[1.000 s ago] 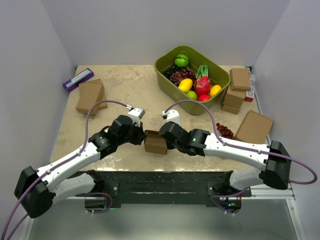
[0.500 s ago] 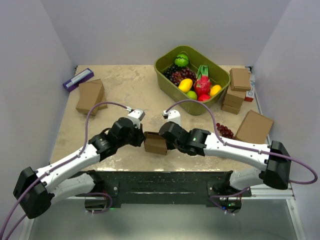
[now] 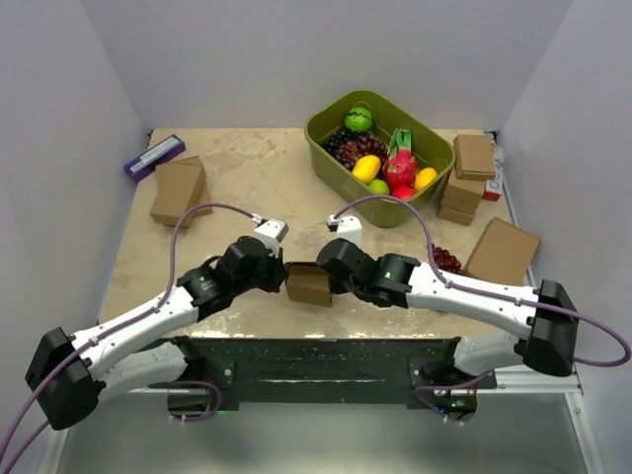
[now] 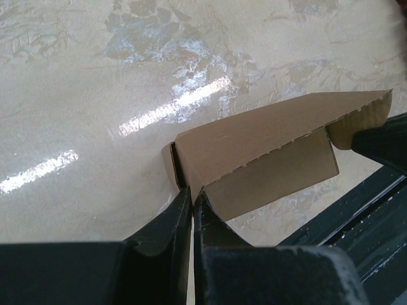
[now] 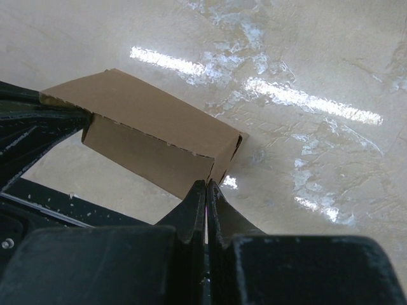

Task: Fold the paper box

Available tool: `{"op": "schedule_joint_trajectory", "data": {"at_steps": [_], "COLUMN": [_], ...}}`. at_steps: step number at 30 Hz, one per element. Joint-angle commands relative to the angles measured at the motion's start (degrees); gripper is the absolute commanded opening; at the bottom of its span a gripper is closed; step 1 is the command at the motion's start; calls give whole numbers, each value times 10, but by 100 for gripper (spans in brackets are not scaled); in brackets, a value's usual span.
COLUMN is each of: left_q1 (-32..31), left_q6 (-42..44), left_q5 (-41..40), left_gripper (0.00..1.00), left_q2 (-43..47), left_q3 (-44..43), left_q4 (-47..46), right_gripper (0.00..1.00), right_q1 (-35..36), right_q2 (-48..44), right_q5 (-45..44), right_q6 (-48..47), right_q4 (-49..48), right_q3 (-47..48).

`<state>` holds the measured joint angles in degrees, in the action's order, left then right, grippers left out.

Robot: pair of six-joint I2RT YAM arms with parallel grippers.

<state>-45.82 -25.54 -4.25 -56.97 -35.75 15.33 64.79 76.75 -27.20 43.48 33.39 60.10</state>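
The paper box (image 3: 308, 284) is a small brown cardboard piece folded into a box shape, held between both arms just above the table's near edge. My left gripper (image 4: 192, 194) is shut on the box's left end (image 4: 254, 152). My right gripper (image 5: 207, 186) is shut on its right end (image 5: 159, 127). In the top view the left gripper (image 3: 280, 276) and right gripper (image 3: 333, 276) meet the box from either side. The top flap lies along the box with a torn, serrated edge.
A green bin (image 3: 336, 128) of fruit stands at the back. Stacks of ready-made brown boxes (image 3: 466, 183) and a larger flat brown box (image 3: 503, 251) are at the right, grapes (image 3: 444, 259) beside them. More brown boxes (image 3: 179, 191) and a purple item (image 3: 154, 155) are at the back left.
Both grippers and the box have shifted very slightly; the box sits a little more squarely between them. The hold on both ends is unchanged.
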Motion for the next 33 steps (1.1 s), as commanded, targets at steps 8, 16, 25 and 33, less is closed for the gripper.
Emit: {"op": "schedule_joint_trajectory", "data": {"at_steps": [8,16,25,33], "left_q1": [-26,-40,-48,-55], "left_q6": [-9,-10,-14,-17], "left_q5": [9,-5,-12,-23], "left_gripper": [0,0,0,0], "left_q2": [-10,-17,-24,-18], "left_q3": [9,5,-1,0], "left_q4": [5,7,1,-1], "right_gripper": [0,0,0,0], "right_q1": [-5,-9,-9,-8], "right_q2": [-42,-48,-56,-57], "right_q5": [9,12,11,11], "right_q6": [44,51,55,65], "right_q4": [-71,-75,-54,-46], "right_q3": [-21,-38,-76,-106]}}
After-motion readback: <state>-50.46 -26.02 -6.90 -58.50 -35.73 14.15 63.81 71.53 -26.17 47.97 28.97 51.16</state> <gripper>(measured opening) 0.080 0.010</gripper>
